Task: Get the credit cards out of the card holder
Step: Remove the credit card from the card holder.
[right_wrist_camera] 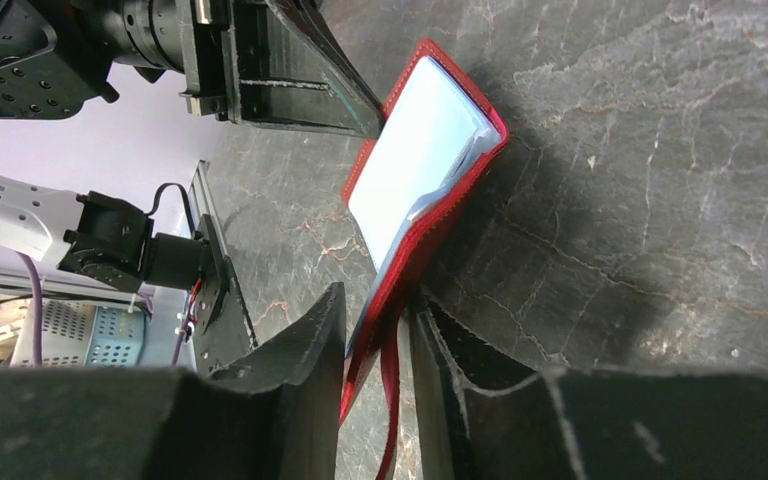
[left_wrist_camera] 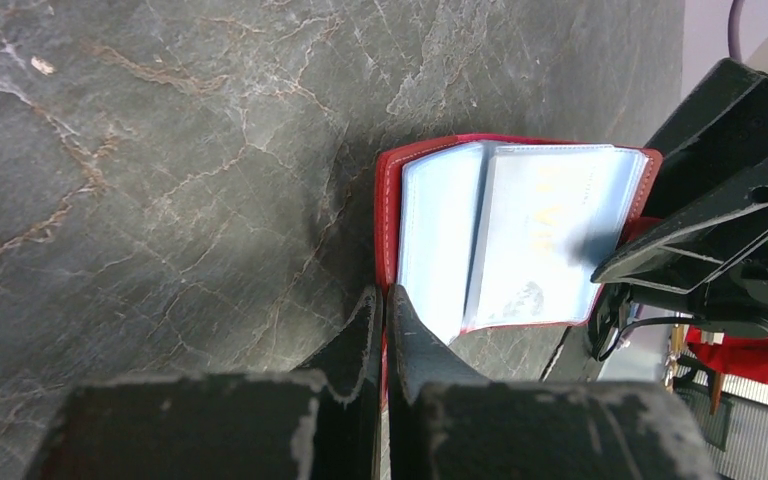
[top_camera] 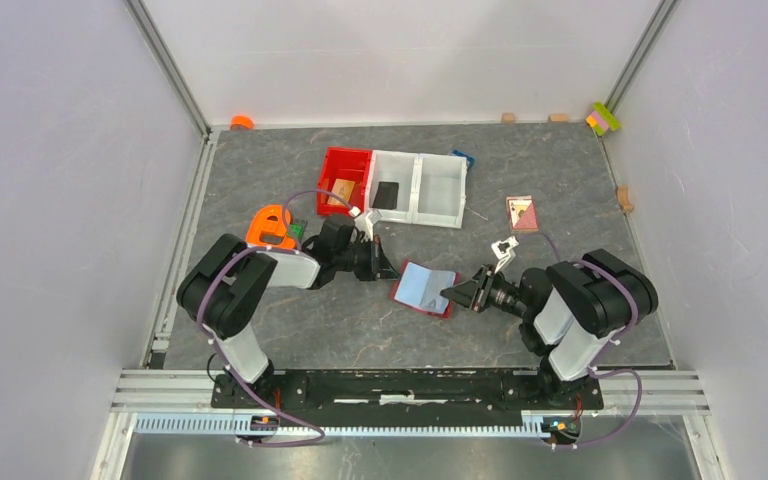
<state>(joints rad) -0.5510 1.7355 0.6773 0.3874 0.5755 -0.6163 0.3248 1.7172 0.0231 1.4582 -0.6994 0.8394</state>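
Open card holder (top_camera: 426, 289) — left pincer (top_camera: 392, 272), right pincer (top_camera: 452, 296) clamp opposite edges.

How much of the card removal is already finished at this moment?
Done: a tan-orange card lies in the red bin, a black card in the white bin beside it. Held: the left gripper and right gripper pinch opposite edges of the open card holder. Remaining: a pale grey-blue card seems to sit in its sleeves.

Grey marbled tabletop (top_camera: 560, 180), white walls (top_camera: 60, 150), alu rails (top_camera: 167, 62).
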